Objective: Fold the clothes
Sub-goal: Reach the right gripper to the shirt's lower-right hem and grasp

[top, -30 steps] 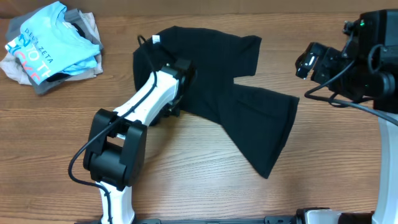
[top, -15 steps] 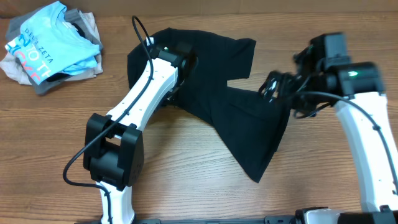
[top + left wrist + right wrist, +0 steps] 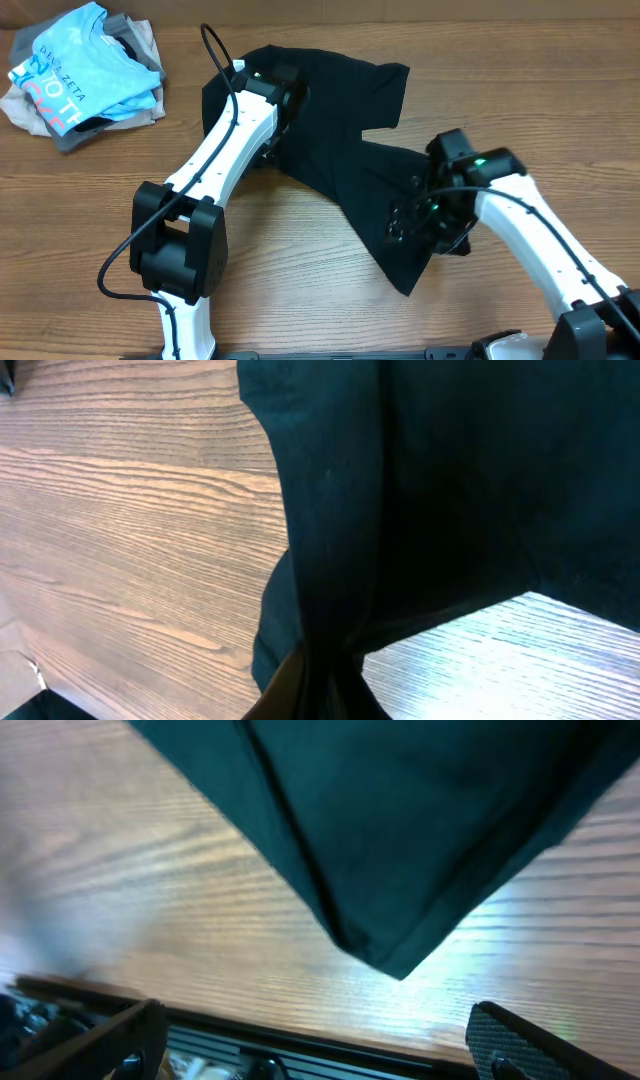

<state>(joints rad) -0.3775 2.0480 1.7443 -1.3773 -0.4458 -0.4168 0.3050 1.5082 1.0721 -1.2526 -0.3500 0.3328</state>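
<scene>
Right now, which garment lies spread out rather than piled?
The large plain black soft-fabric garment, mid-table; the light blue lettered tee and grey and beige clothes are heaped together.

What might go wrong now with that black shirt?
The left jaws pinch only a small bunch of the black shirt, so it may slip free when pulled. The right jaws hang open near the bottom corner; closing there might miss it or catch just one layer.
</scene>
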